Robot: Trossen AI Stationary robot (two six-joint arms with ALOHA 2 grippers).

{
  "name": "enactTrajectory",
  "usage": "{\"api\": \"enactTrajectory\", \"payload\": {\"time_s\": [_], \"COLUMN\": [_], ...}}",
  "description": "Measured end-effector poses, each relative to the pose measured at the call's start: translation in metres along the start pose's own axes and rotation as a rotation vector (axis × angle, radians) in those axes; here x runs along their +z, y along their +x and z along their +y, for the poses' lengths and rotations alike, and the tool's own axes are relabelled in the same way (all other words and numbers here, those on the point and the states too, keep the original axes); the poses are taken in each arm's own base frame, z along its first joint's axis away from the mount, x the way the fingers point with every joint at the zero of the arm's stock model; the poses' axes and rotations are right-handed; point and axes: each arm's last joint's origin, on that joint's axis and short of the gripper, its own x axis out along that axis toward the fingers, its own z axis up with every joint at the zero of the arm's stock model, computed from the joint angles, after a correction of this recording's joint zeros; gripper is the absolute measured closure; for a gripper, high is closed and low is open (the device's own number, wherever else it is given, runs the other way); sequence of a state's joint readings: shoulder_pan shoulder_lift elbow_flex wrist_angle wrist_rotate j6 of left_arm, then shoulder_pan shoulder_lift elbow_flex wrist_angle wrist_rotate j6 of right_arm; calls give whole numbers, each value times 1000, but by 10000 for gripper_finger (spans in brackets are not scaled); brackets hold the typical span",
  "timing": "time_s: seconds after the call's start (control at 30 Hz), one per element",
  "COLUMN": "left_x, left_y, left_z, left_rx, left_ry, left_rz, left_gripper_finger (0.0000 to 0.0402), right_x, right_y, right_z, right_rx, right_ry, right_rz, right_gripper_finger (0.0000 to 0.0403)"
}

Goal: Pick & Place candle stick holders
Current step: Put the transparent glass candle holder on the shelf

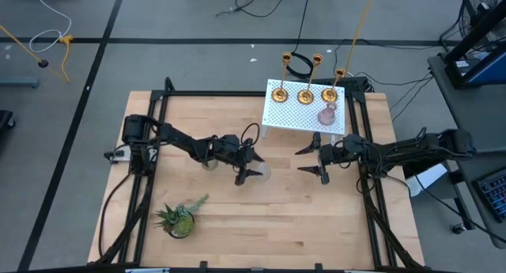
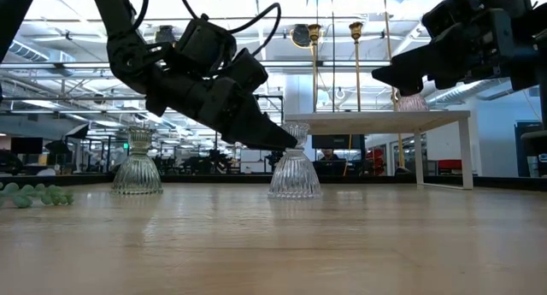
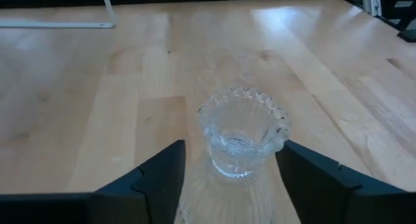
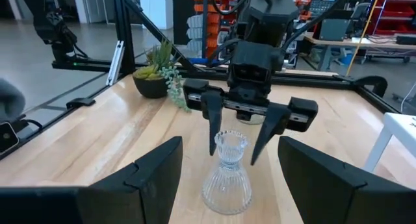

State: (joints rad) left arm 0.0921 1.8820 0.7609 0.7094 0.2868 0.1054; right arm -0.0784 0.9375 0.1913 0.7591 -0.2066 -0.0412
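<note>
Candle stick holders were split between two places: three brass-gold holders (image 1: 304, 92) stood in a row along the far edge of the white perforated stand (image 1: 294, 115) at about 1 o'clock from table centre, with the pinkish glass holder (image 1: 327, 114) near that stand's right end, while two glass ones stood on the wooden table (image 1: 237, 218). In the high view the clear glass holder (image 1: 258, 172) was partly covered by the left gripper (image 1: 251, 164) and hard to make out; the greenish-grey glass holder (image 2: 137, 164) was hidden there under the left arm and read clearly only in the low view, where the brass stems were cut off behind the stand top. The pinkish holder showed in the low view only as a sliver behind the right gripper (image 2: 402, 75). Left gripper was open, its two fingers (image 3: 153, 178) straddling the clear holder (image 3: 242, 138) on either side of the rim with gaps visible, not touching it; the right wrist view confirmed the holder (image 4: 227, 173) upright between those spread fingers, near table centre. Right gripper (image 1: 313, 161) hung open at about 3 o'clock from the clear holder, apart from it, just in front of the stand. Small green potted plant (image 1: 179, 217) sat at 7 o'clock on the table, partly cut off at the low view's edge.
</note>
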Motion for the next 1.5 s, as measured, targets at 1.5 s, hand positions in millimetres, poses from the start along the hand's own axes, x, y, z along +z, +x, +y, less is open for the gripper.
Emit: {"api": "enactTrajectory", "payload": {"time_s": [1.5], "left_x": [90], "left_y": [8], "left_z": [32], "left_rx": [74], "left_ry": [69], "left_rz": [-239], "left_gripper_finger": [248], "right_x": [-1], "right_y": [0], "right_z": [0], "right_rx": [0], "right_ry": [5], "right_rz": [9], "right_gripper_finger": [156]}}
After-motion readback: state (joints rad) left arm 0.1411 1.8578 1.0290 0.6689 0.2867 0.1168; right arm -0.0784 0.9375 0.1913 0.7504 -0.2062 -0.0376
